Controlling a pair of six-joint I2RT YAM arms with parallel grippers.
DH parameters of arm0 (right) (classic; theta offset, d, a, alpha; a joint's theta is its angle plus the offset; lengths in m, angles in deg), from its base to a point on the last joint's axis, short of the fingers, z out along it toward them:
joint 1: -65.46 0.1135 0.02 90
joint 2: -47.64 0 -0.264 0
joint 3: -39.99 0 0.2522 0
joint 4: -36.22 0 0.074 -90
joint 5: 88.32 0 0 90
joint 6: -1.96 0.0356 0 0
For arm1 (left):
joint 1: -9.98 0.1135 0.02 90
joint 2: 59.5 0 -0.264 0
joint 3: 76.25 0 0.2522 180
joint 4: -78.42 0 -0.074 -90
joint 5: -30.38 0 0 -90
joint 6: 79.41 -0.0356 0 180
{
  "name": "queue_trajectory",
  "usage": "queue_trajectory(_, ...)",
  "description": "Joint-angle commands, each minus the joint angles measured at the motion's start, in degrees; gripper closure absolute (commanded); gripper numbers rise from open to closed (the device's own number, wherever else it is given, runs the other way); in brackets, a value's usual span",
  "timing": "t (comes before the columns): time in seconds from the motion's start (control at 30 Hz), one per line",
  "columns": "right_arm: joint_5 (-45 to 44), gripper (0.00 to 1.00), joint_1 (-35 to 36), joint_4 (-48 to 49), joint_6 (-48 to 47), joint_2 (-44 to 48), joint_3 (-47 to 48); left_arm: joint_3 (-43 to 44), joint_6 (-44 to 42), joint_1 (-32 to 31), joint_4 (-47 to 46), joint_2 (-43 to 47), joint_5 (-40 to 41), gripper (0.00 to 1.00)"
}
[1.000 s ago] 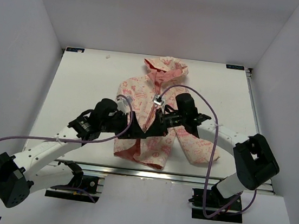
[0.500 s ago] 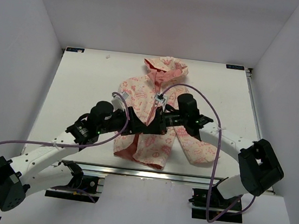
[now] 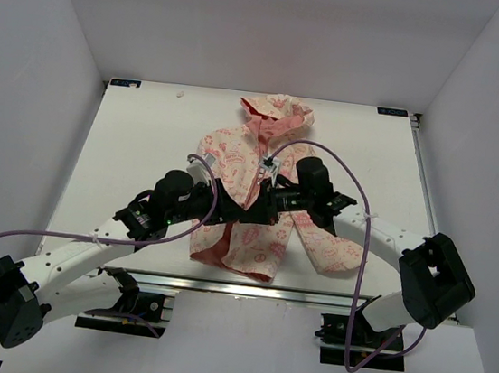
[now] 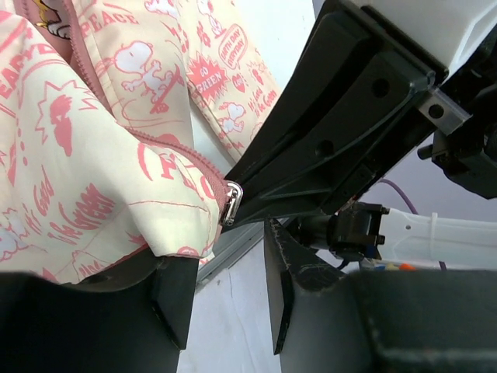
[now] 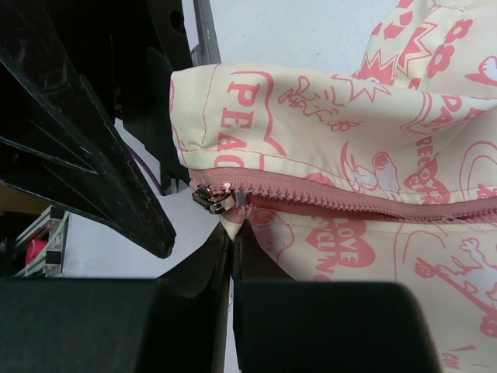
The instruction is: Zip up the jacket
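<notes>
Left gripper: fingers partly open, holding nothing. The jacket hem lies just beyond its left finger, with the metal slider just ahead of the gap. We judge it should close on the slider's tab, then draw straight along the teeth.

Right gripper: fingers pinched on the hem beneath the slider; it should hold the fabric taut.

Print we read: "PEACE", "GO GREEN", "LOVE".

Matt printed cloth jacket with shiny metal zipper pull.
</notes>
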State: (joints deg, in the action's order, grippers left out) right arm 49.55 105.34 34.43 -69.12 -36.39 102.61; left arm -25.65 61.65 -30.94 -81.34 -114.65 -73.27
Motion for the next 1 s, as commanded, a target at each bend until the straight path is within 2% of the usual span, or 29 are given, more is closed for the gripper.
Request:
queue_trajectory(0.0,-0.24,1.00,0.82,-1.77,-1.34,0.71,0.18,0.78,-0.62,-0.29,-2.18,0.40,2.57,0.52)
queue_trajectory(0.13,-0.50,1.00,0.90,-1.77,-1.34,0.89,-0.17,1.13,-1.76,-0.21,-2.17,-0.21,3.02,0.47)
queue_trajectory(0.23,-0.15,1.00,0.99,-1.95,-1.25,0.45,0.01,1.30,-2.02,-0.29,-2.52,-0.83,2.58,0.46)
queue_trajectory(0.57,-1.29,1.00,1.70,-3.26,-2.39,-0.26,1.32,-0.01,-2.29,-0.38,-7.78,-2.41,0.73,0.54)
queue_trajectory(0.7,-1.65,1.00,1.87,-3.00,-2.22,0.00,1.15,0.42,-2.90,-0.38,-8.85,-3.55,-0.41,0.60)
queue_trajectory(0.73,-1.56,1.00,1.87,-2.91,-2.13,0.09,1.15,0.60,-2.99,-0.38,-8.51,-3.82,-0.24,0.67)
queue_trajectory(0.8,-0.94,1.00,1.87,-2.91,-2.39,0.44,0.80,0.43,-3.08,-0.47,-8.15,-4.17,0.20,0.74)
queue_trajectory(0.83,-0.94,1.00,1.87,-2.74,-2.39,0.71,0.71,0.25,-2.99,-0.47,-8.32,-4.17,0.38,0.87)
queue_trajectory(0.87,-1.21,1.00,1.87,-2.74,-2.39,1.06,0.54,-0.10,-2.99,-0.47,-9.28,-3.91,0.20,0.96)
queue_trajectory(0.9,-1.29,0.98,1.87,-2.65,-2.48,1.23,0.01,-0.54,-2.99,-0.47,-9.55,-3.65,0.29,1.00)
queue_trajectory(0.97,-1.03,0.93,1.87,-2.39,-2.57,2.11,-0.69,-0.72,-3.78,-0.47,-9.91,-2.94,0.55,1.00)
